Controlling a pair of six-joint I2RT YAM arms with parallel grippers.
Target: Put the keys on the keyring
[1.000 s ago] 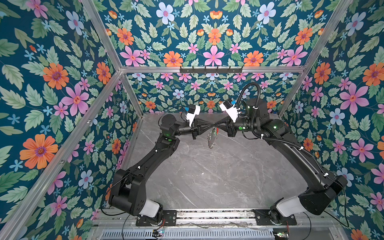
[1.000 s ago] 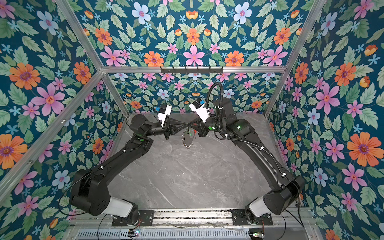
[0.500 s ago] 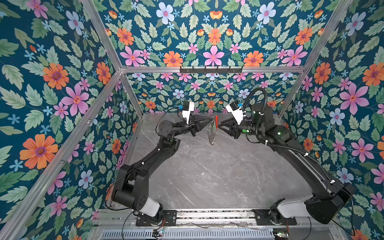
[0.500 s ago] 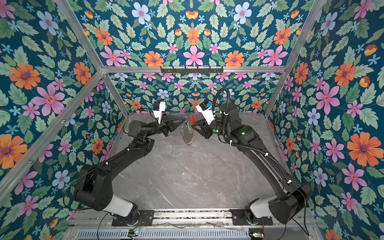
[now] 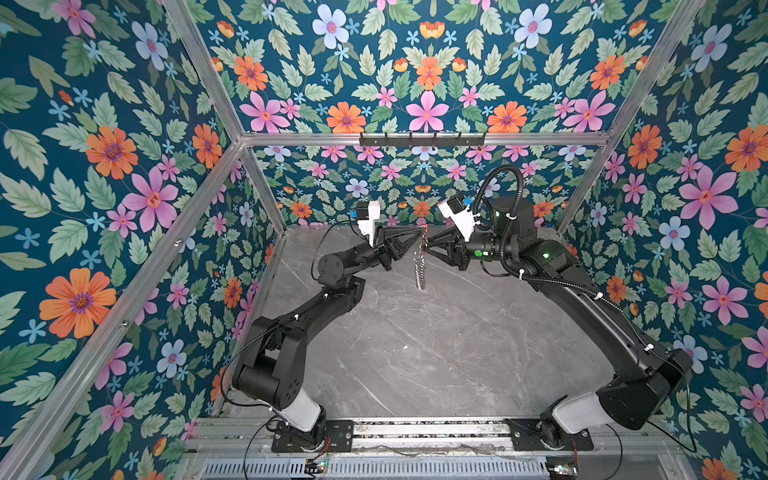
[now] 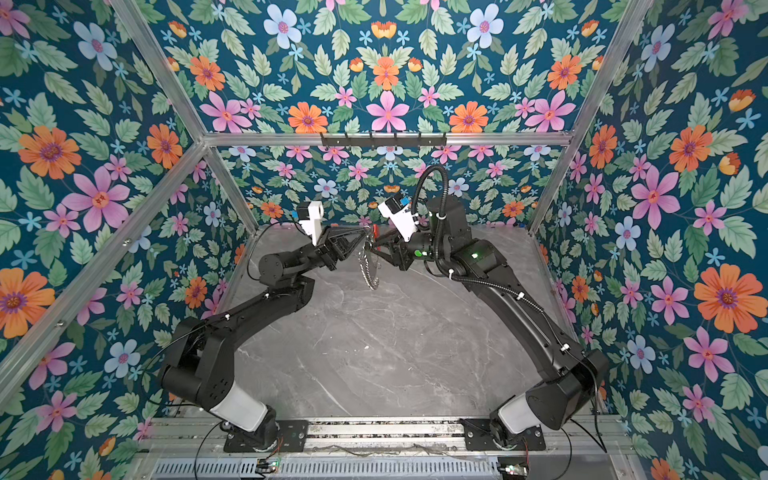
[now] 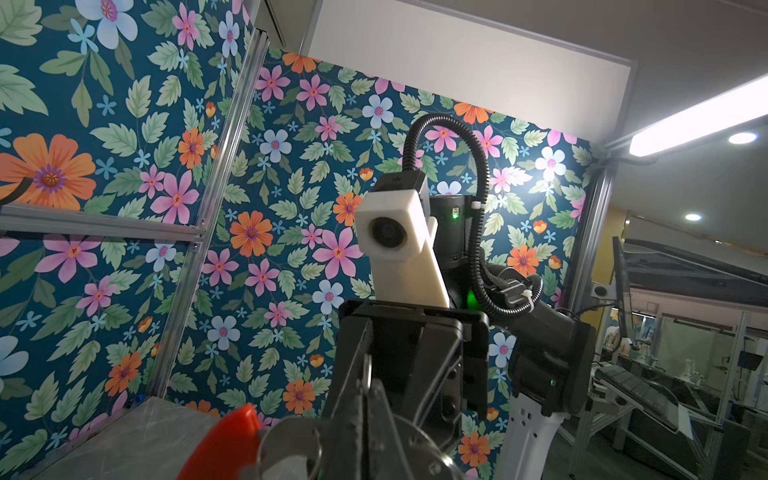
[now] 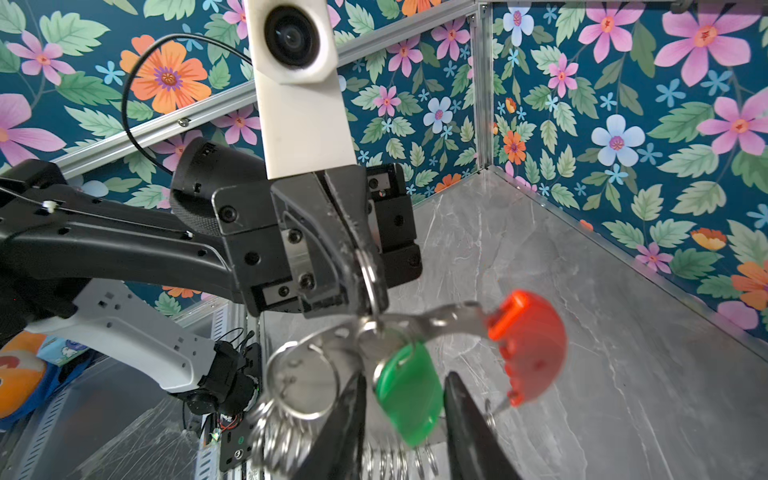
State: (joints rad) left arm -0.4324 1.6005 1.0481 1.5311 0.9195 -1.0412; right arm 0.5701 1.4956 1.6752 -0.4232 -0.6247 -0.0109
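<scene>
Above grey tabletop (image 5: 415,353), left pincer (image 5: 419,235) closed on top of keyring (image 5: 421,272), right pincer (image 5: 430,246) just beside it, keyring dangling below both.

green key tag (image 8: 409,392), red-arced silver keyring (image 8: 453,318), grey marbled table (image 5: 415,353), teal floral walls (image 5: 104,174)

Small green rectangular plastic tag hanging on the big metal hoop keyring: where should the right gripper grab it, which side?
Probably mid-body on the green plastic tag, across its two long edges, below its hanging end. It hangs off the metal hoop keyring with its broad face toward the right wrist, so come straight in, opposite the shut left gripper; the open right gripper straddles it.
</scene>
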